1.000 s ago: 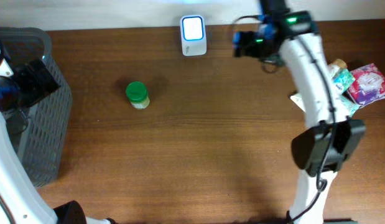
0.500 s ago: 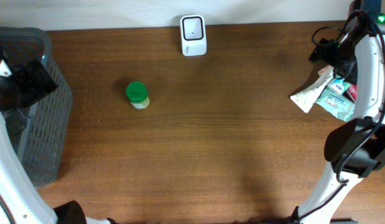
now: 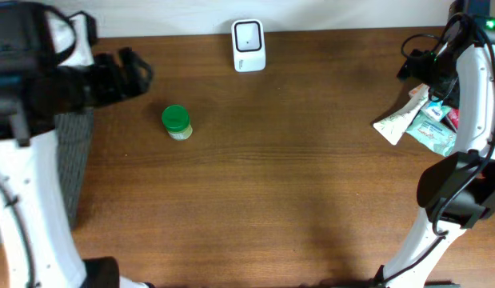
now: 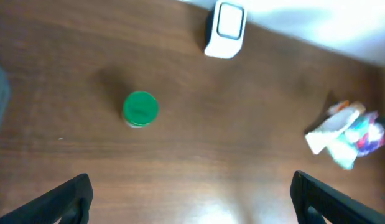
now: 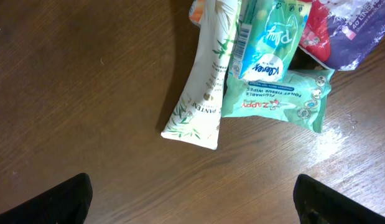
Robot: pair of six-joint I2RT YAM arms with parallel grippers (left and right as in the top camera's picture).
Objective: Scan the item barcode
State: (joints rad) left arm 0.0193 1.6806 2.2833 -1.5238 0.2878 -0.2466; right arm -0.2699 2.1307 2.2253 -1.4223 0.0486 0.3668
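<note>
Plainly, both grippers are released and hold nothing: the left gripper [image 4: 191, 190] shows its fingers spread to the lower corners of its wrist view, and the right gripper [image 5: 192, 193] hangs just as wide above the pile of packets [image 3: 423, 120] at the right edge of the overhead frame; the other loose item, a green-lidded jar [image 3: 176, 122], stands upright left of centre on the table [image 3: 295, 200], well apart from the scanner [image 3: 248, 44] at top centre; which of these gets scanned next I cannot say for sure, though the step in hand looks like a pick; from the pile, the white pouch [image 5: 201, 81] seems the easiest choice, since it lies at the left fringe with bare wood beside it, so the jaws should straddle its narrow width, lift it clear of its neighbours, and only then turn its printed code to face the scanner's window; for the jar, the fingers should centre on the body and keep it upright, since no code shows from above and it probably sits on the side label; against the frame half a second ago, the left arm has swung off the basket [image 3: 71, 160] to the upper left of the table, near the jar, while the right arm, jar, scanner and pile have not moved.
</note>
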